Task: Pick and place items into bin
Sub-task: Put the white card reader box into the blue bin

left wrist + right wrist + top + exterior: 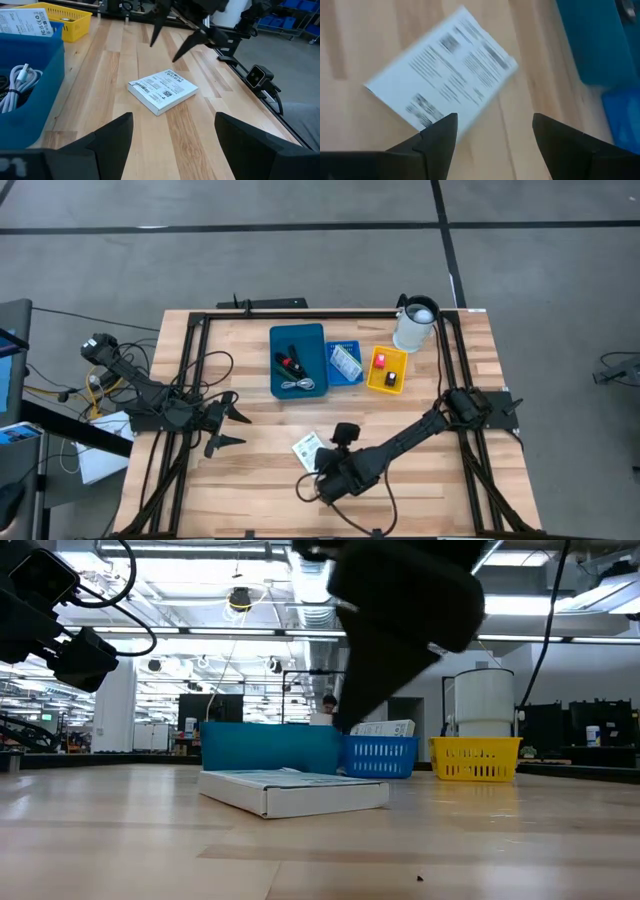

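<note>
Overhead, my right gripper (322,472) hangs just beside the white printed packet (307,450), which lies flat on the table (430,490) on the side toward the bins. My right arm reaches low across the table from its base to get there. My left gripper (228,428) waits well apart, its fingers spread wide. Beyond the packet sit the large blue bin (299,361) holding cables, a small blue basket (344,363) with another packet, and a yellow basket (388,370) with red and black pieces; the white jug (414,325) stands behind that.

From table height, the packet (293,789) shows its thickness, like a thin box, resting clear of the blue bin (270,748). My right arm is a dark mass above it.

My left wrist camera looks past my wide fingers (107,140) at the packet (162,90) and, beyond it, my right gripper (172,37) tilted downward, fingers parted.

My right wrist camera shows my gripper (492,135) open wide, just beside the packet (442,70), not touching it.
</note>
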You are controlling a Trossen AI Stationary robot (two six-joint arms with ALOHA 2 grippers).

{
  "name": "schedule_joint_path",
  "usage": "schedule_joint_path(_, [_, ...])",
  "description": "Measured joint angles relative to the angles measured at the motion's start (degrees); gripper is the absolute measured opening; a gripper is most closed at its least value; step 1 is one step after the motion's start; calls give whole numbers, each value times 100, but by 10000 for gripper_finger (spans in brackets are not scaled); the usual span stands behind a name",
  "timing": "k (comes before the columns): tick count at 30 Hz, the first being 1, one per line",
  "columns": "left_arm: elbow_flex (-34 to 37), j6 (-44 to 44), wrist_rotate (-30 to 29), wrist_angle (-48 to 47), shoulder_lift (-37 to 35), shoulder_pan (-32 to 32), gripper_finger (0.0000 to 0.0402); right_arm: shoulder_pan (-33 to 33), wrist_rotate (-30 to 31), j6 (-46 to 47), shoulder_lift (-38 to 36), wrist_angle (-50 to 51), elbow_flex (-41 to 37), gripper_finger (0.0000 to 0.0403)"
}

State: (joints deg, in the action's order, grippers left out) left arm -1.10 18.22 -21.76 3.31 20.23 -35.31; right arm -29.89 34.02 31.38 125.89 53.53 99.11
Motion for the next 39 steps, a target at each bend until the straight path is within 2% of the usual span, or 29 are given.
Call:
schedule_joint_path(7, [0,0,0,0,0,-1,270,225,-118,688,0,870,0,255])
schedule_joint_path(17, [0,0,0,0,0,0,270,544,-132,718,0,856,-2,255])
schedule_joint_path(24, [0,0,0,0,0,-1,270,227,-101,980,0,1746,-2,255])
schedule_joint_path(32, [0,2,0,0,0,-2,270,-365,-85,1529,0,1800,-2,255])
schedule_joint_path(39, [0,-202,-138,14,-1,0,270,-846,632,2301,0,1801,-2,255])
